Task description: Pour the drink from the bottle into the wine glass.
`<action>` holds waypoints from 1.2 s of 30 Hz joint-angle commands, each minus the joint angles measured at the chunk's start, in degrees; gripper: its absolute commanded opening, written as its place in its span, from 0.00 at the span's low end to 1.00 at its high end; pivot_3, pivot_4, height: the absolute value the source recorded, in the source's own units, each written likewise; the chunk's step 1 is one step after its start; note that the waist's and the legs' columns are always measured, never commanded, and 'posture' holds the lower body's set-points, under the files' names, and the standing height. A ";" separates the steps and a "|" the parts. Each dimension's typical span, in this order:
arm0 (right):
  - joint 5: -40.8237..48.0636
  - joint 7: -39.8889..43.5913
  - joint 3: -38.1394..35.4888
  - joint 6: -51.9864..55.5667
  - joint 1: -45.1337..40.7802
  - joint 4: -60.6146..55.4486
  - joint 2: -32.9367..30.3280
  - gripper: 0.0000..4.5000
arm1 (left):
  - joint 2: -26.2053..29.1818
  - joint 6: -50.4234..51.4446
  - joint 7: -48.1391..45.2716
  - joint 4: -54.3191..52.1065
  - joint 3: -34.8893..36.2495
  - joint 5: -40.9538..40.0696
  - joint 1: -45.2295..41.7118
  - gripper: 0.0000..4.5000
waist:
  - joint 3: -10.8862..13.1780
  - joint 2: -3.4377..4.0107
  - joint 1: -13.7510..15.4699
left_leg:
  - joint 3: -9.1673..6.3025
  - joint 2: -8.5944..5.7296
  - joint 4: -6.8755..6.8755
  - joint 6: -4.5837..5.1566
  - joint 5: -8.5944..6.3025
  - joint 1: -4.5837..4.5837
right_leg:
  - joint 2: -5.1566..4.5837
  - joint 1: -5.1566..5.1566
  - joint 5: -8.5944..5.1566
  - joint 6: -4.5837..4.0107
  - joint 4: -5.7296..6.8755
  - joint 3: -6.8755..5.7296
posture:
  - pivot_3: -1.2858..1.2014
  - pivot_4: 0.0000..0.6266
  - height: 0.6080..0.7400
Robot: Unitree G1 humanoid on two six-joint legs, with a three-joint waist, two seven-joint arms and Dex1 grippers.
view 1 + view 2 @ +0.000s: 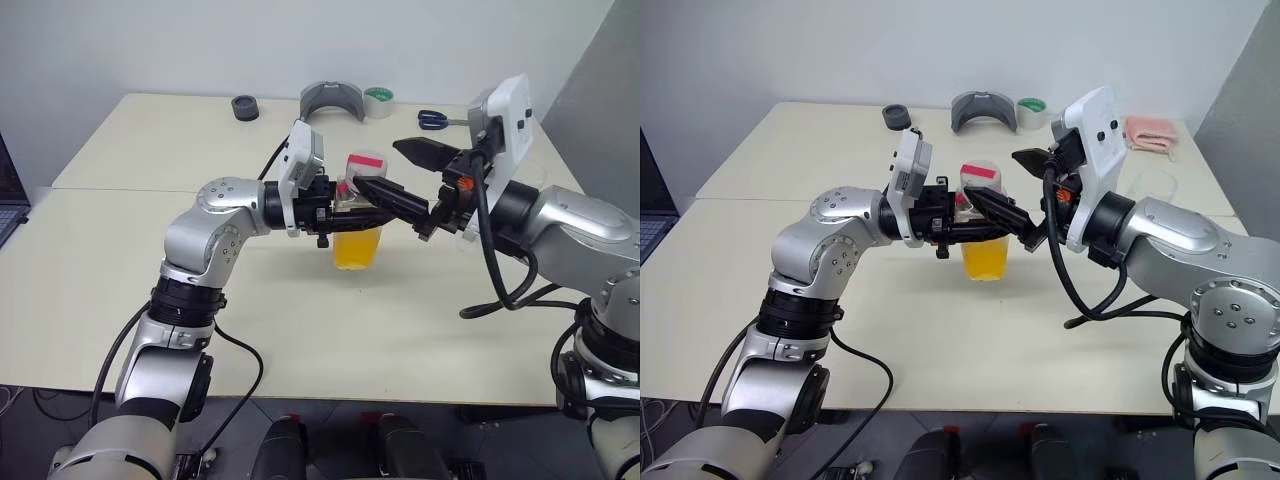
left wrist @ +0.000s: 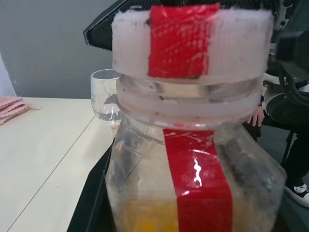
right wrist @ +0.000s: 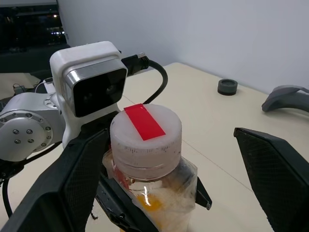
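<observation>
Your two head views look forward and down over the table (image 1: 130, 300) from behind the arms, sharing the bottle (image 1: 357, 225) at mid-table. Your left wrist view sits pressed close to the bottle's side, facing across it. Your right wrist view looks down on its cap (image 3: 146, 128) from just above.

My left gripper (image 1: 395, 200) is blocking the bottle (image 1: 358, 215) body; cap (image 3: 146, 133) is sitting free between my right fingers (image 3: 277, 176).
</observation>
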 commanded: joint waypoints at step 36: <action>4.23 2.35 3.27 -7.38 -1.59 2.99 -1.42 0.99 | -0.68 -1.32 -0.30 -1.75 1.05 -0.22 -2.29 0.40 | 0.00 0.00 0.00 | 0.00 0.00 0.00 0.00 0.00 0.00 | 0.01 0.00 0.00 0.00 -0.01 0.00 | 0.52 0.24 1.00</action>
